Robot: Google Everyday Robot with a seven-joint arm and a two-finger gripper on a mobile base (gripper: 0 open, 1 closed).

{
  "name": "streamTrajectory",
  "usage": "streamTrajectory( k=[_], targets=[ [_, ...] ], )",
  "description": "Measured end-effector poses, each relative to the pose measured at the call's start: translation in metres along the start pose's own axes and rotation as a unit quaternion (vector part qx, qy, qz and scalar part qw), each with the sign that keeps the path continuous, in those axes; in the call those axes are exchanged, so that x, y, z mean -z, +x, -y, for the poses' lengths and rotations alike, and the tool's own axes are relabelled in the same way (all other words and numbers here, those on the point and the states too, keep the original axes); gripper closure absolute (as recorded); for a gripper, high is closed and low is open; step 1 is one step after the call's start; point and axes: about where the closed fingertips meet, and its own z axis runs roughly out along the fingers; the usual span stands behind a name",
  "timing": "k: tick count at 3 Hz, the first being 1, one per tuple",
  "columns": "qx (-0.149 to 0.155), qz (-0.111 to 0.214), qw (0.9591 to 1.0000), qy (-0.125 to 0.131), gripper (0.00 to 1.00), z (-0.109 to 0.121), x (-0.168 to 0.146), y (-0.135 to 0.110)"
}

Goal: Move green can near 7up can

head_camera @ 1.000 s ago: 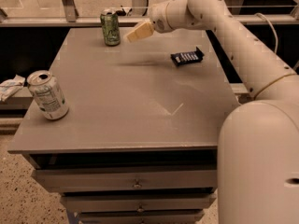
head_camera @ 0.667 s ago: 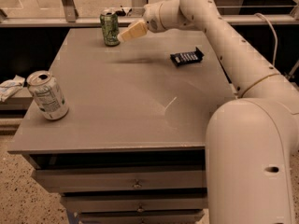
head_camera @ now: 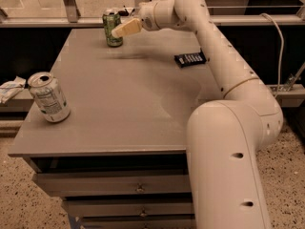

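The green can [head_camera: 112, 28] stands upright at the far left of the grey table [head_camera: 124, 99], green patterned with a silver top. The 7up can [head_camera: 48, 97], silver-white with a text panel, stands upright near the table's front left corner. My gripper [head_camera: 120, 31] reaches in from the right on a long white arm, its pale fingers right at the green can's right side, overlapping it in the view. I cannot tell whether it touches the can.
A dark flat packet [head_camera: 190, 58] lies on the table's right side, under the arm. A crumpled white wrapper [head_camera: 10, 89] lies off the table at the left. Drawers [head_camera: 138, 189] sit below the tabletop. A railing runs behind the table.
My gripper has moved left across the far side of the table, from a gap right of the green can to right against it. Both cans stay in place.
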Motion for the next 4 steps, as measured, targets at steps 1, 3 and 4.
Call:
streamTrajectory(
  k=[1, 3, 4],
  targets=[
    [-0.012, 0.004, 0.9997, -0.022, 0.0, -0.014, -0.023, -0.002],
    [0.001, -0.026, 0.9995, -0.017, 0.18, -0.031, -0.054, 0.0],
    [-0.001, -0.026, 0.9996, -0.009, 0.4, -0.032, -0.059, 0.002]
  ],
)
